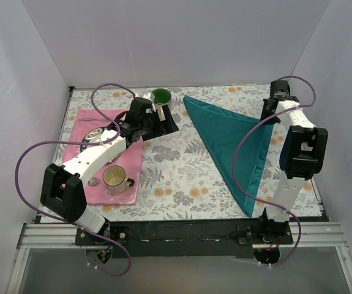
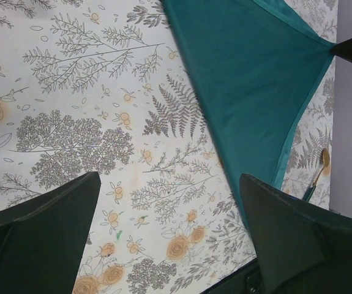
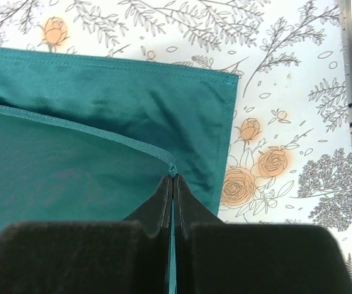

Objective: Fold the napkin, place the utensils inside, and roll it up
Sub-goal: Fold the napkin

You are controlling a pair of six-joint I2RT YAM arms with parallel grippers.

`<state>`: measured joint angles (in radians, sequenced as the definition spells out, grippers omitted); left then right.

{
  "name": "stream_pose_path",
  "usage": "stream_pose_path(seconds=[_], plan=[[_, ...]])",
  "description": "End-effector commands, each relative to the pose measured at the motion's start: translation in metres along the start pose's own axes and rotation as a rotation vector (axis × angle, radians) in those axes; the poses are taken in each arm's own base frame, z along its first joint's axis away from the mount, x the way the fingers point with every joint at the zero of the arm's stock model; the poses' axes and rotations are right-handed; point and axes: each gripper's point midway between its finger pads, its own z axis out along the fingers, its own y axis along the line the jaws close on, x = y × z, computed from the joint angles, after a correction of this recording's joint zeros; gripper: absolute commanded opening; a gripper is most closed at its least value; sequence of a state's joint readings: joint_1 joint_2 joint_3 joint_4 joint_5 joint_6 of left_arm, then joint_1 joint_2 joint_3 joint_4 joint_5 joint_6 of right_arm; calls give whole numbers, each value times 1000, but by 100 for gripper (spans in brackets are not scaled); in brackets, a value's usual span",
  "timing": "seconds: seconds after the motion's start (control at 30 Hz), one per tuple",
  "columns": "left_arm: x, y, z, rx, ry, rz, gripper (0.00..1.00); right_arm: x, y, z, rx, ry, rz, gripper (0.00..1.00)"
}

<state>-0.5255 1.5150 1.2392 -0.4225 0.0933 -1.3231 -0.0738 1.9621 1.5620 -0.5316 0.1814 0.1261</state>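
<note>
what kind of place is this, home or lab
Probably a lab test cell staged as a dining table: plain white walls box in a floral tablecloth, and two robot arms are bolted to a rail at its near edge.

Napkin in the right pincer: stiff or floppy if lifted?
Likely floppy: the napkin lies flat as a folded triangle, its hem curving up to the right pincer. Probably light: thin cloth. Pushed, it may bunch, not slide.
</note>
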Motion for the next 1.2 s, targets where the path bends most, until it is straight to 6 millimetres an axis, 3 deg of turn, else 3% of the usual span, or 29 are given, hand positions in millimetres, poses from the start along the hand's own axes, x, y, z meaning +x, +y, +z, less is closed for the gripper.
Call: stream_pose_path(seconds=[0.0, 0.47, 1.17], plan=[[-13, -16, -4, 52, -21, 15, 98, -30, -11, 2, 10, -77, 8, 1], [-15, -22, 2, 66, -11, 14, 98, -41, -23, 23, 39, -82, 16, 1], [-15, -25, 7, 82, 1, 13, 98, -30, -42, 43, 98, -48, 25, 3]])
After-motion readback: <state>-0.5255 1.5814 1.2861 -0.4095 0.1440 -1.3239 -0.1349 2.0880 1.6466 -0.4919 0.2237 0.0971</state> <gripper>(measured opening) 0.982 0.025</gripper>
